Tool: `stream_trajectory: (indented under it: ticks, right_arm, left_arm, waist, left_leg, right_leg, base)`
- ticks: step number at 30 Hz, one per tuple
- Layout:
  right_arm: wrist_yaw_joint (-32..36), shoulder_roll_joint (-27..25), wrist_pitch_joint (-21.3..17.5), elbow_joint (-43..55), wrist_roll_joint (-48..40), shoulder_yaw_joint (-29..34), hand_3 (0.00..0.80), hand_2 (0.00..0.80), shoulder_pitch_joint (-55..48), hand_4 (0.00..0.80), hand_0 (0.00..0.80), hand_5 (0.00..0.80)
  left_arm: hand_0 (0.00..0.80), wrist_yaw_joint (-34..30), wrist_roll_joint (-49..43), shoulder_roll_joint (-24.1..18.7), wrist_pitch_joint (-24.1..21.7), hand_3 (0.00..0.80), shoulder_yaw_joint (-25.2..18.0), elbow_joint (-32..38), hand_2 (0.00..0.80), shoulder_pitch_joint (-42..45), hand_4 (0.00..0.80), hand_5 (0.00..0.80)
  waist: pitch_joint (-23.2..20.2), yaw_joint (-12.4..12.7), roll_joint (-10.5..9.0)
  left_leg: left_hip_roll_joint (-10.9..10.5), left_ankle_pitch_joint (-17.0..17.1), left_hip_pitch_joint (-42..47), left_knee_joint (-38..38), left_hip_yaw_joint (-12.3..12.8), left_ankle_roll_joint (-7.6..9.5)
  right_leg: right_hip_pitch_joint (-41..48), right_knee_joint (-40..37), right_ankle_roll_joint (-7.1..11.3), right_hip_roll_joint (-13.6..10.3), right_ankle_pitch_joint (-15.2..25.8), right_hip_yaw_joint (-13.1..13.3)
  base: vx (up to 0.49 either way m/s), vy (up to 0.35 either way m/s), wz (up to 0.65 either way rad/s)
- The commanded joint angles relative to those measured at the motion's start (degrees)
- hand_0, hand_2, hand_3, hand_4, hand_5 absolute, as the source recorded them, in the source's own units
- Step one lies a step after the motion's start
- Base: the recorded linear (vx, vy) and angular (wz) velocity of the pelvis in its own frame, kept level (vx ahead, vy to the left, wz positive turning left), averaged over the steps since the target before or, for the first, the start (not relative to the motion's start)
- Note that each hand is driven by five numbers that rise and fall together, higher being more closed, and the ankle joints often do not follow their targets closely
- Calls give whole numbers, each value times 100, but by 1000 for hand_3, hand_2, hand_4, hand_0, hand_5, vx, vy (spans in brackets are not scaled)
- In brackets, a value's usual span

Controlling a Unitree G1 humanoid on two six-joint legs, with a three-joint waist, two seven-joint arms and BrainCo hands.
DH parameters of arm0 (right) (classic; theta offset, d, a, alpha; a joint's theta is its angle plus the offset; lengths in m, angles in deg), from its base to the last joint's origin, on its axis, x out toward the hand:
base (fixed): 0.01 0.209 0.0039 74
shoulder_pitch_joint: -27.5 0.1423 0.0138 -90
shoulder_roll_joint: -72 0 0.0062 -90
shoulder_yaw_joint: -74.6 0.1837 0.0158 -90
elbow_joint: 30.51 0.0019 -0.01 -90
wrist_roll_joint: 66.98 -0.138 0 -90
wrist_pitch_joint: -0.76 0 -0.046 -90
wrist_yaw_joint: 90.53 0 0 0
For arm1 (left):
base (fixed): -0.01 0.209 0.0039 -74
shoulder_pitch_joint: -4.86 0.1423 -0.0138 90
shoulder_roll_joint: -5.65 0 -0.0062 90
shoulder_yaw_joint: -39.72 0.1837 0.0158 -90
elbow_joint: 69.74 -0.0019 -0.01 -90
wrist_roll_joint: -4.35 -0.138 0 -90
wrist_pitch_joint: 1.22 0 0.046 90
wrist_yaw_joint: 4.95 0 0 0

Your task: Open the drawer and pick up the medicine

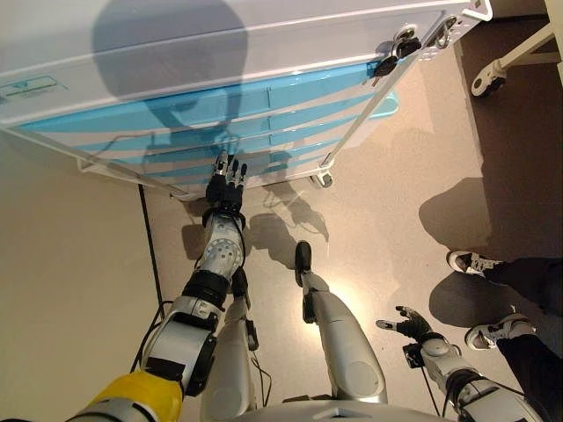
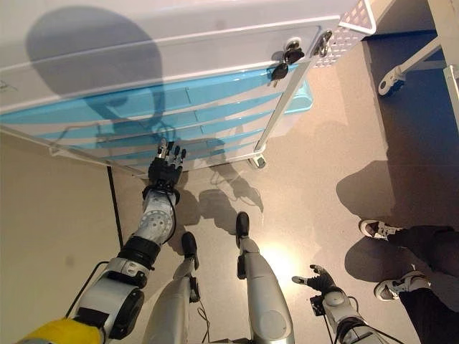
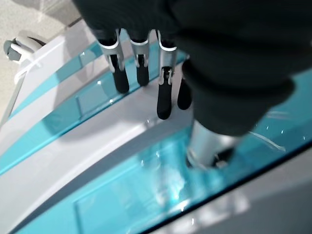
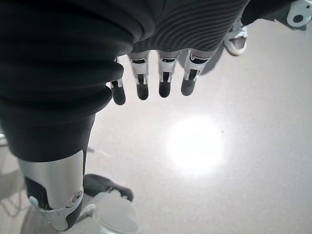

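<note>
The robot's left arm reaches far forward, its left hand (image 1: 227, 183) held out with fingers (image 3: 164, 100) straight and slightly spread. The right arm hangs low at near right, the right hand (image 1: 406, 323) relaxed, fingers (image 4: 165, 80) straight, holding nothing.

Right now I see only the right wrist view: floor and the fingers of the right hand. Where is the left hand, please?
Observer: The left hand is up at the blue drawer fronts of the white cart, fingers straight.
Operator: Does it hold a handle?
Observer: No, its fingers curl round nothing.
Operator: Could the cart be locked?
Observer: I cannot tell; keys hang at its upper corner.
</note>
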Motion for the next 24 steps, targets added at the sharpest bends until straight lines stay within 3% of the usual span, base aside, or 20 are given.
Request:
stream_trajectory:
  ticks: [1, 2, 3, 5, 9, 10, 11, 12, 14, 24]
  right_arm:
    - [8, -121, 90, 31, 149, -143, 0, 0, -297, 0, 0, 0]
    - [32, -126, 95, 24, 161, -156, 0, 0, -297, 0, 0, 0]
    - [45, -131, 98, 16, 181, -166, 0, 0, -298, 0, 0, 0]
    - [62, -128, 95, 4, 191, -182, 0, 0, -308, 0, 0, 0]
    - [92, -121, 98, -17, 218, -214, 0, 0, -321, 0, 0, 0]
    - [92, -120, 98, -17, 218, -214, 0, 0, -321, 0, 0, 0]
    - [94, -118, 96, -13, 218, -224, 0, 0, -324, 0, 0, 0]
    - [105, -121, 90, -18, 227, -233, 0, 0, -315, 0, 0, 0]
    - [111, -130, 87, -19, 225, -233, 0, 0, -310, 0, 0, 0]
    - [187, -158, 82, -10, 251, -250, 0, 0, -301, 0, 0, 0]
  left_arm:
    - [264, -289, -106, -493, -632, 264, -441, 402, 264, -874, 264, 264]
    - [333, -294, -120, -534, -639, 333, -445, 448, 333, -897, 333, 333]
    - [320, -300, -135, -574, -654, 320, -449, 493, 320, -909, 320, 320]
    - [113, -323, -145, -604, -693, 113, -452, 584, 113, -937, 113, 113]
    - [132, -302, -182, -733, -767, 132, -455, 663, 132, -1037, 132, 132]
    - [238, -302, -183, -734, -767, 238, -455, 663, 238, -1038, 238, 238]
    - [427, -301, -184, -756, -780, 427, -459, 690, 427, -1046, 427, 427]
    - [502, -295, -215, -822, -800, 502, -469, 724, 502, -1067, 502, 502]
    - [800, -289, -260, -872, -786, 800, -460, 748, 800, -1078, 800, 800]
    - [800, -489, -359, -871, -689, 800, -190, 1189, 800, -1090, 800, 800]
  waist:
    - [-180, 64, -60]
    - [-182, 75, -62]
    - [-186, 79, -60]
    - [-181, 87, -59]
    - [-211, 93, -57]
    - [-210, 92, -57]
    - [-215, 89, -59]
    - [-222, 96, -59]
    - [-222, 100, -53]
    - [-181, 107, -18]
  left_leg:
    - [44, 102, -380, 230, -65, -123]
    - [45, 112, -366, 207, -70, -123]
    - [46, 121, -351, 182, -71, -125]
    - [43, 140, -323, 153, -82, -126]
    - [47, 168, -267, 61, -111, -125]
    - [47, 170, -265, 58, -111, -125]
    - [47, 171, -261, 47, -116, -124]
    - [45, 175, -247, 35, -122, -125]
    - [37, 179, -246, 39, -131, -122]
    - [17, 152, -258, 113, -185, -103]
  right_leg:
    - [-68, 311, 691, -222, -125, 151]
    - [-56, 304, 694, -215, -122, 146]
    - [-41, 287, 695, -212, -120, 139]
    - [-28, 287, 694, -205, -122, 139]
    - [4, 261, 703, -192, -127, 136]
    - [6, 260, 703, -192, -126, 136]
    - [6, 247, 705, -190, -123, 142]
    - [14, 238, 710, -185, -128, 137]
    - [16, 242, 708, -180, -130, 145]
    - [8, 348, 685, -176, -170, 172]
  base:
    - [0, 0, 0]
    - [0, 0, 0]
    - [0, 0, 0]
    - [0, 0, 0]
    - [0, 0, 0]
    - [0, 0, 0]
    - [0, 0, 0]
    - [0, 0, 0]
    - [0, 0, 0]
    - [0, -1, 1]
